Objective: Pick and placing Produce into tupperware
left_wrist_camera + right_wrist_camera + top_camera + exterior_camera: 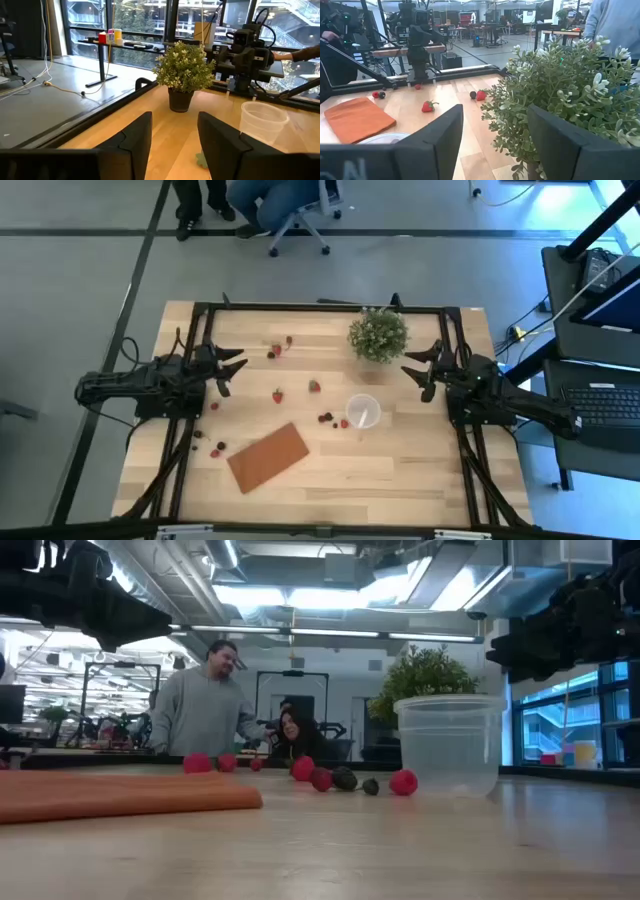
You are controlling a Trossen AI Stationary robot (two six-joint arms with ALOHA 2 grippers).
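Two people behind, potted plant (378, 335) beside tupperware (362, 410)

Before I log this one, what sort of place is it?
Probably an open-plan office or robotics lab: a wooden table framed by a rig, office chair on grey floor, a laptop alongside, and people among desks behind.

obstacles: plant (378, 335) beside tupperware (362, 410) | board (268, 458) nearby | tabletop between grippers open
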